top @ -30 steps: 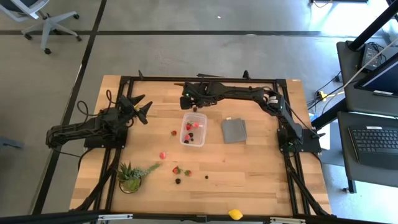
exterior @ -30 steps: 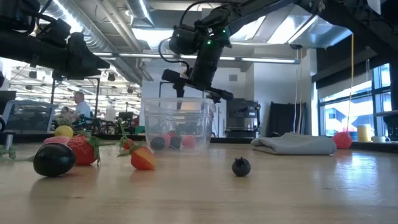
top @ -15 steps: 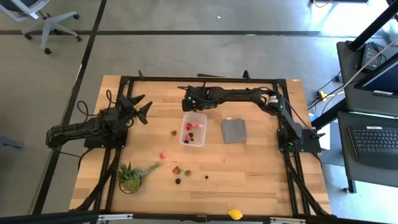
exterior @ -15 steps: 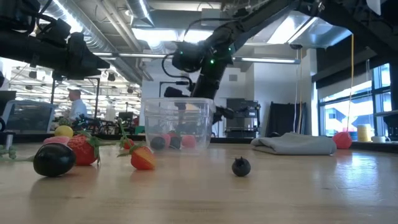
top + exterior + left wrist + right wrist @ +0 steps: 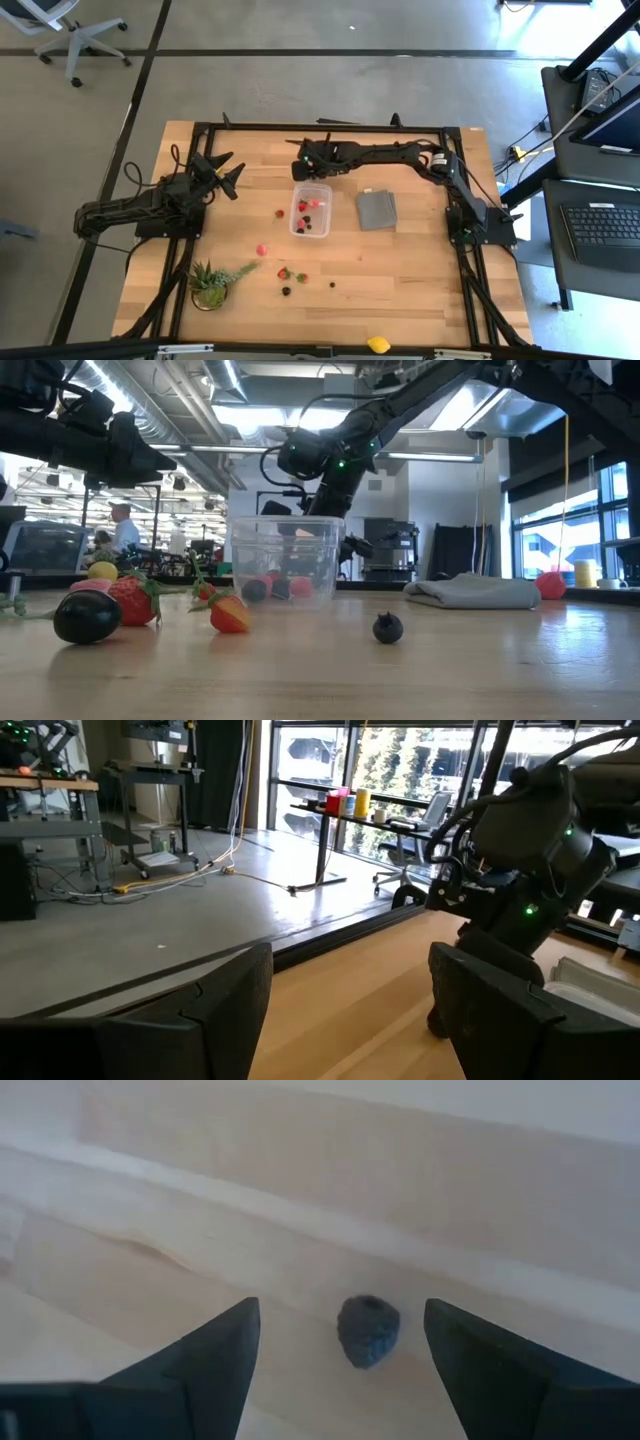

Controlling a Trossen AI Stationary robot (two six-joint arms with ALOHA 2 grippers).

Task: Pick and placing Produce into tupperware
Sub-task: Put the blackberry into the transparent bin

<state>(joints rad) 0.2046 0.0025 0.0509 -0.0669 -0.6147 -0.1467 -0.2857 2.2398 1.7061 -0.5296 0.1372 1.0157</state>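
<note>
The clear tupperware (image 5: 310, 208) (image 5: 285, 560) stands mid-table with a few red and dark pieces inside. My right gripper (image 5: 306, 166) (image 5: 312, 536) is low over the table just beyond the tub's far side. It is open (image 5: 340, 1320), with one finger on each side of a dark berry (image 5: 368, 1330) that lies on the wood untouched. More produce lies loose on the near side: strawberries (image 5: 285, 272) (image 5: 230, 612), dark berries (image 5: 286, 291) (image 5: 387, 627) and a lemon (image 5: 378, 344). My left gripper (image 5: 226, 175) (image 5: 350, 970) waits open at the table's left.
A flat grey square (image 5: 376, 210) lies right of the tub. A green spiky potted plant (image 5: 210, 282) stands near the near-left corner. A red piece (image 5: 280, 213) and a pink one (image 5: 262, 249) lie left of the tub. Black frame rails (image 5: 330, 127) edge the table.
My right gripper has come down from above the tub's rim toward the table just beyond the tub's far side, its wrist tipping downward. The tub and the loose produce have stayed where they were.
</note>
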